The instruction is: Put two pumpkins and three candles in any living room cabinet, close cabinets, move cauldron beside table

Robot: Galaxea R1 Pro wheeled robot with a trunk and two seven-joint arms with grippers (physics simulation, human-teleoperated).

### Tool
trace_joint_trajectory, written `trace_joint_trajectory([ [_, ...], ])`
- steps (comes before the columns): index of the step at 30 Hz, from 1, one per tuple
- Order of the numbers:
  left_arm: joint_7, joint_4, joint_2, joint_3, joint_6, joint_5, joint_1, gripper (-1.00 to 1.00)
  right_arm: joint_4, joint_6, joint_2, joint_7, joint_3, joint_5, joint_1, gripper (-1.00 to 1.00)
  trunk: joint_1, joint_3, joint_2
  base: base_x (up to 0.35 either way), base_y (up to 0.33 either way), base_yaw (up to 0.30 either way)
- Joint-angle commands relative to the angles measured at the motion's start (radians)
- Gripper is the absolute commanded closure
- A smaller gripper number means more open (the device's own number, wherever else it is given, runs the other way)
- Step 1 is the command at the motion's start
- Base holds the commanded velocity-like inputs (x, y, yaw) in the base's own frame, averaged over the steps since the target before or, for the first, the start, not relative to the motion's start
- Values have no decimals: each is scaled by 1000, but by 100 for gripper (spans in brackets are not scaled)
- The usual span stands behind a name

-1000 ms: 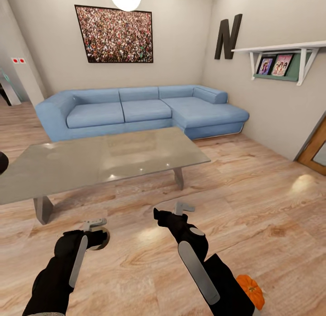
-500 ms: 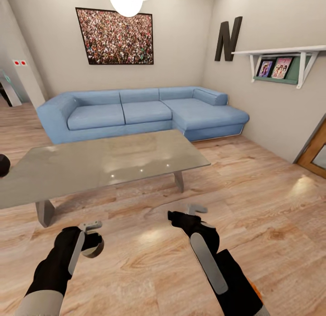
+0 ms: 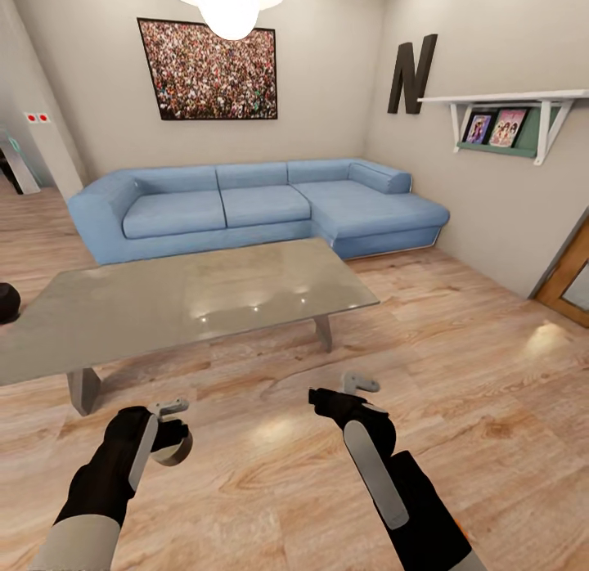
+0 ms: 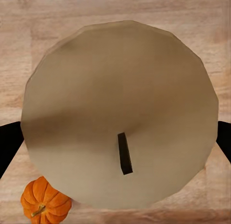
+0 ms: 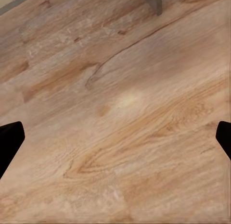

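Currently, at far left, the cauldron (image 3: 6, 303) sits on the floor at the frame edge, just beside the end of the table (image 3: 123, 309); I judge it probably counts as next to it, so bumping it with the base on a turn would undo that. Next over, my left gripper (image 3: 168, 436) hangs low over the floor with a candle (image 4: 120, 132) clamped between its fingers; in the left wrist view the pale disc with its dark wick sits right in front of the camera, fingers dark at either side. Risk one: the candle blocks most of that view, so I would be placing it nearly blind, and a smooth-sided cylinder may slip if I swing the arm fast. A pumpkin (image 4: 44, 201) lies on the floor beneath that gripper, peeking past the candle's edge; risk two is lowering the arm or rolling the base onto it and knocking it off somewhere awkward. Right of centre, my right gripper (image 3: 348, 395) is over bare floor, fingers spread wide with nothing between them. No cabinet shows from here, with sofa (image 3: 245, 203) and wall ahead, so I must turn to find one. Risk three: the turn sweeps an arm into the table's glass edge, which is near both grippers.
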Motion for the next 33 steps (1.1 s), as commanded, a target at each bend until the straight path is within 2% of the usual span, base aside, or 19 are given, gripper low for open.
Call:
trace_joint_trajectory([
  [1, 4, -1, -1, 0, 5, 2, -1, 100, 8, 1, 0, -10, 1, -10, -1, -100, -4, 2, 7, 0, 0, 0],
  [14, 2, 0, -2, -2, 6, 4, -2, 100, 24, 3, -3, -8, 1, -8, -5, -100, -54, 43, 98, 0, 0, 0],
  [23, 2, 0, -19, -3, 6, 2, -2, 100, 22, 24, -8, -7, 0, -9, -5, -100, -88, 71, 161, 0, 0, 0],
  [33, 1, 0, -21, -3, 6, 2, -2, 100, 19, 30, -11, -7, 1, -17, 1, -100, -127, 103, 231, 0, 0, 0],
])
